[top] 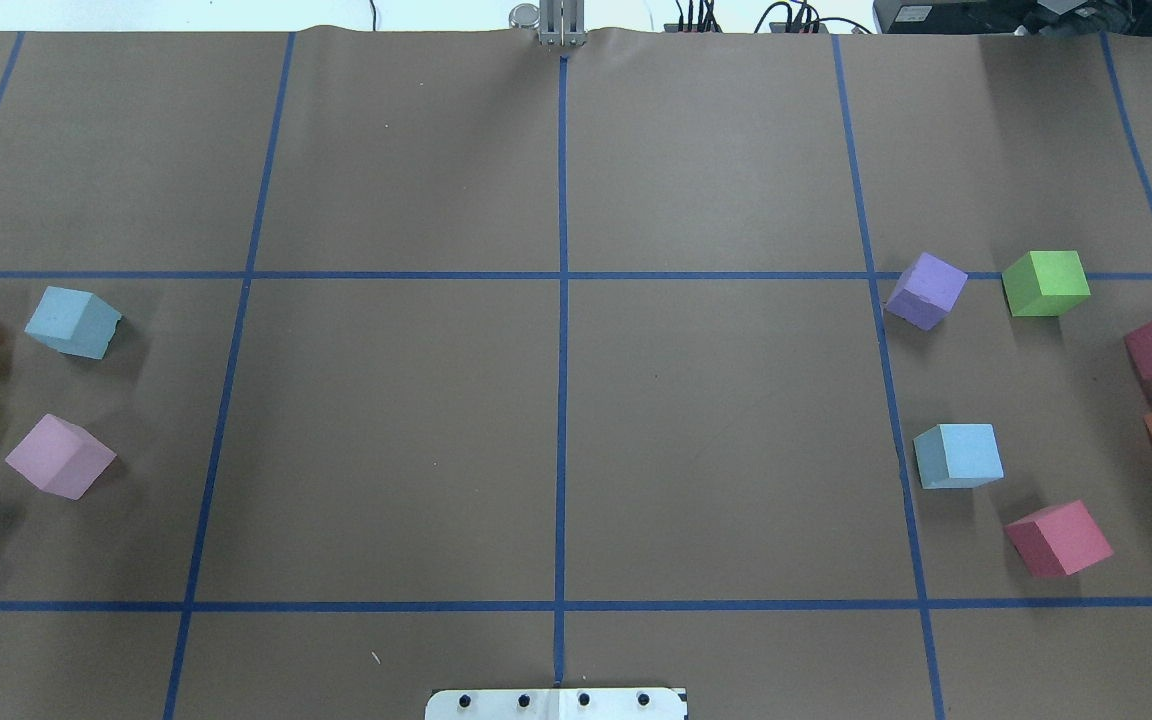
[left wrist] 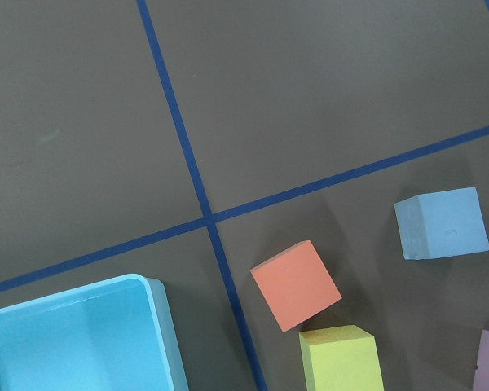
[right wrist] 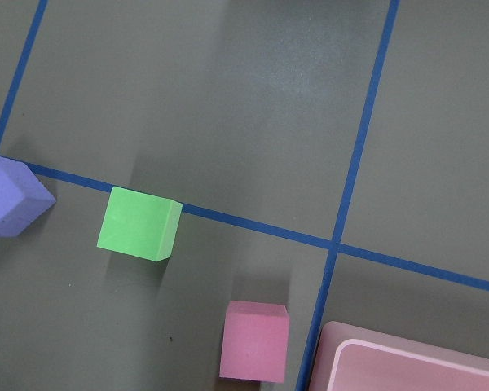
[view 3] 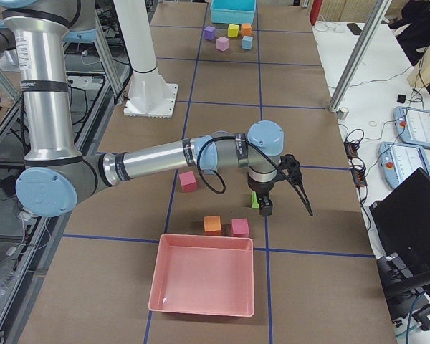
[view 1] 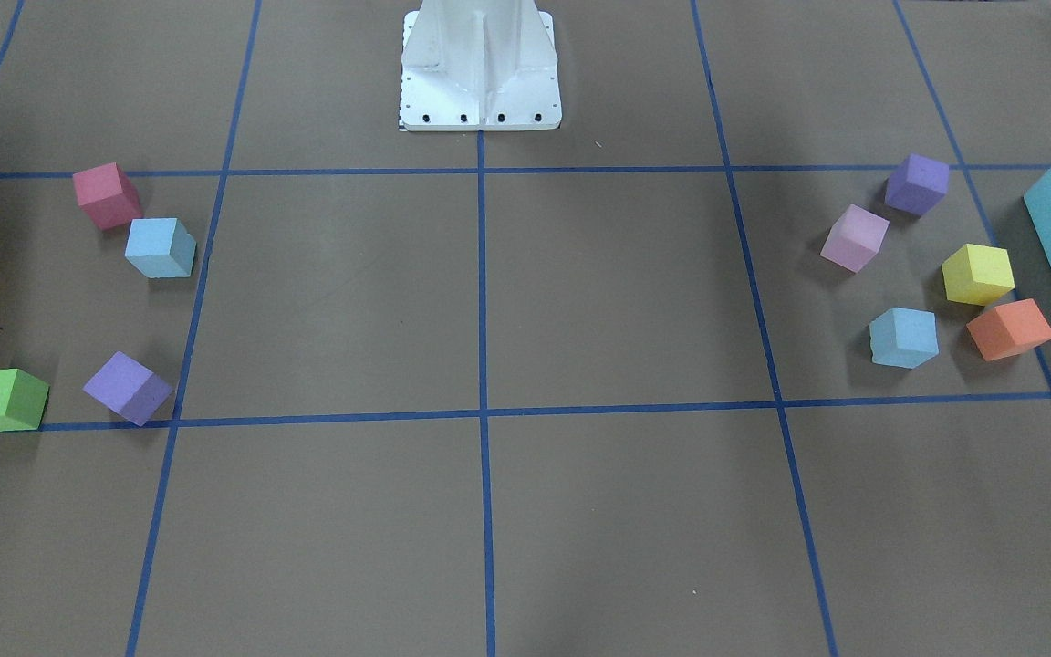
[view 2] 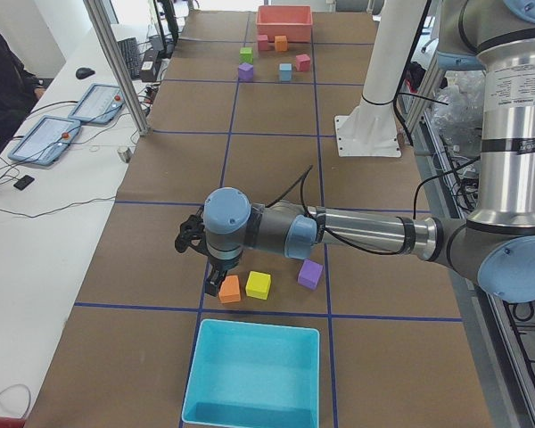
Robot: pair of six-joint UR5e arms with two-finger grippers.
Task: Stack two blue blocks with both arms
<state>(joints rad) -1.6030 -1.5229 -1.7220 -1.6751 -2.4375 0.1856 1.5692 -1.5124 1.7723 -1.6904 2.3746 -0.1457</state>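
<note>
Two blue blocks lie flat on the table [top: 386, 440], well apart, so no stacking is done yet. At the far left sits the turquoise bin [view 2: 254, 370]. The left gripper [view 2: 214, 285] hangs well above the table near it, close to the orange cube [left wrist: 296, 285] and the yellow cube [left wrist: 340, 358]. Only the side view shows its pincer, so I cannot tell if it is apart or together. The left blue block [top: 71, 322] lies near those cubes, with the pink cube [top: 60, 457] a little way off. Over on the right side, the right blue block [top: 958, 455] lies between the purple cube [top: 926, 290] and the red cube [top: 1058, 538], touching neither. The right gripper [view 3: 264, 208] hangs farther right, by the green cube [right wrist: 138, 224] and near the pink bin [view 3: 201, 283]. I cannot tell how its pincer stands either. Neither arm holds a blue block. I think all the work is left: each arm picks up its block, then one block goes on top of the other.
</note>
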